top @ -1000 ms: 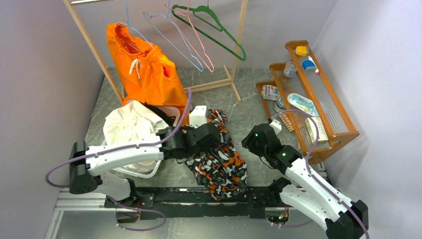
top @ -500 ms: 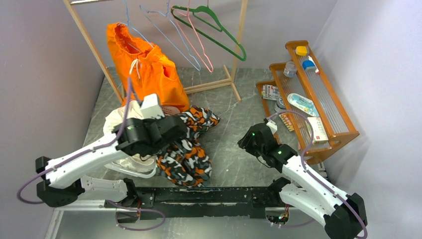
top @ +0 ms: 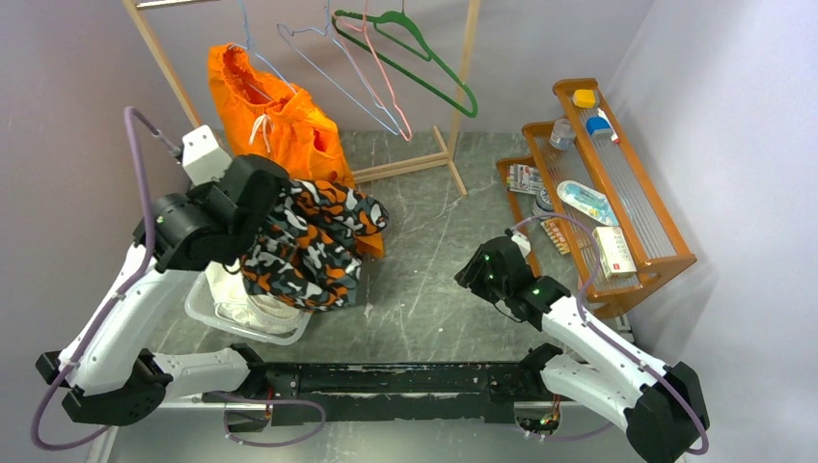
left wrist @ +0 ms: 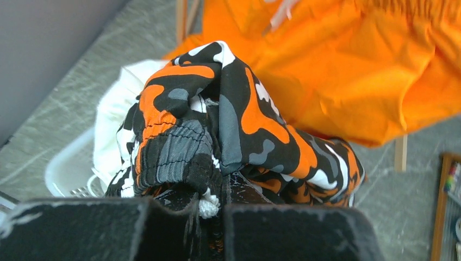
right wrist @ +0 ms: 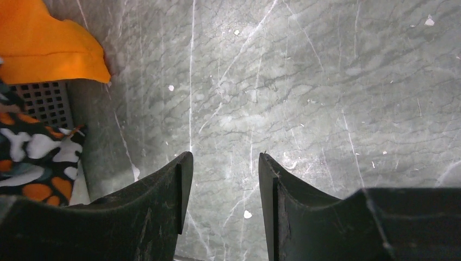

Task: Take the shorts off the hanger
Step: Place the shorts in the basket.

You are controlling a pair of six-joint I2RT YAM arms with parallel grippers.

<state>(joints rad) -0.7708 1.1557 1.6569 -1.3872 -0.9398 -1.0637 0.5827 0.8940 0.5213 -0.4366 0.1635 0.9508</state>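
The bright orange shorts [top: 280, 125] hang from a thin wire hanger [top: 253, 53] at the left end of the wooden rack, white drawstring showing. They fill the top of the left wrist view as the shorts [left wrist: 348, 70], and a corner of the shorts [right wrist: 43, 43] shows in the right wrist view. My left gripper [top: 270, 207] is in front of them and a little lower. It is shut on a black, orange and white camouflage pair of shorts, not on the orange pair. My right gripper [top: 475, 273] hovers open over bare table with nothing between its fingers [right wrist: 185, 179].
A white basket [top: 207, 309] with a white garment [top: 231, 289] sits under the left arm. Green [top: 415, 53], pink and blue bare hangers hang on the rack. A wooden shelf [top: 617, 183] with small items stands at the right. Purple walls close in both sides.
My left arm swung left and up from the table's middle, carrying the camouflage garment over the basket and close to the orange shorts. The right gripper crept slightly left.
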